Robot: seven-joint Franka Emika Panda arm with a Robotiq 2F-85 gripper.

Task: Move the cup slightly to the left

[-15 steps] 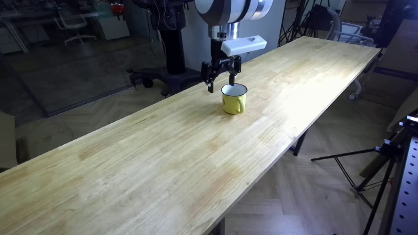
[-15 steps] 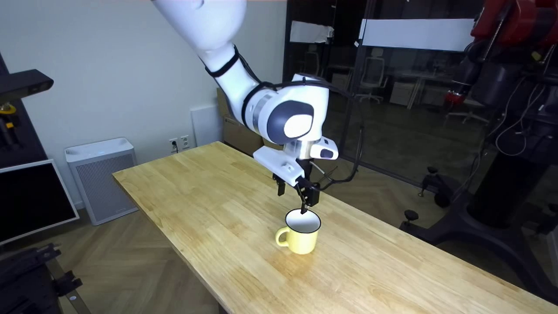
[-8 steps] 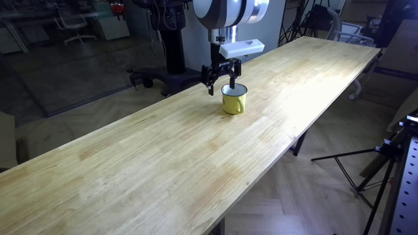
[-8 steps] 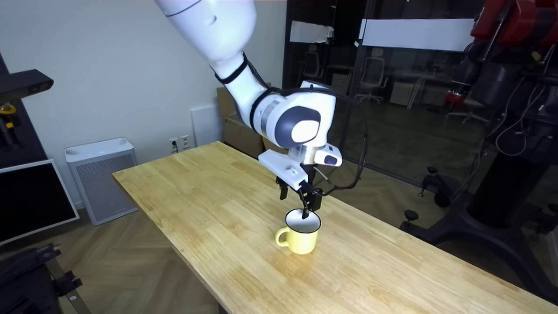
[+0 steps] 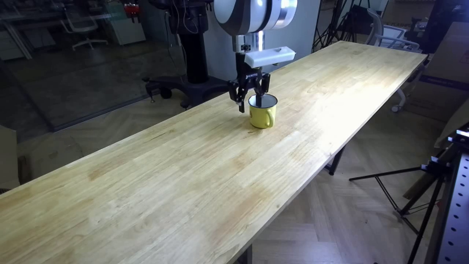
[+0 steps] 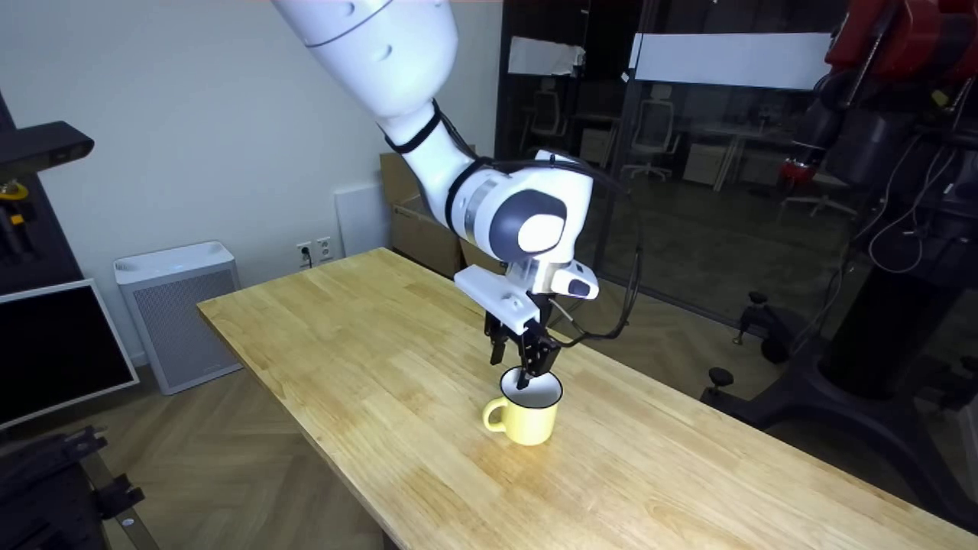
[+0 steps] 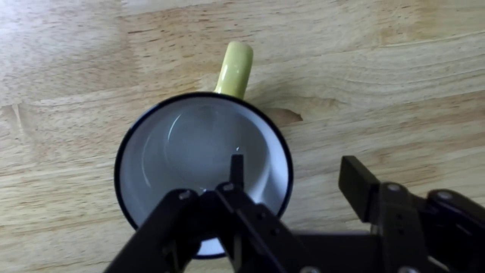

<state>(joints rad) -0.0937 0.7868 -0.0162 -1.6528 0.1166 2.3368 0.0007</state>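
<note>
The yellow cup point(image 5: 258, 120) with white inside and dark rim stands upright on the long wooden table point(image 5: 165, 172). It also shows in an exterior view point(image 6: 529, 425) with its handle, and in the wrist view point(image 7: 235, 70). My gripper point(image 5: 250, 106) is over the cup's rim, one finger down inside the cup and the other outside the wall. In the wrist view the gripper point(image 7: 293, 174) has a clear gap between its fingers, with the right part of the rim between them. Neither finger visibly touches the wall. The gripper's arm hides the lower part of the rim.
The table's long edge point(image 5: 121, 142) runs behind the cup, and a black wheeled stand point(image 5: 196, 66) stands beyond it. A tripod point(image 5: 434, 168) is off the opposite side. A white air purifier point(image 6: 179, 313) stands on the floor near the wall.
My gripper has moved down, bringing one finger from above the rim into the cup. The fingers have drawn closer together. The cup has not moved.
</note>
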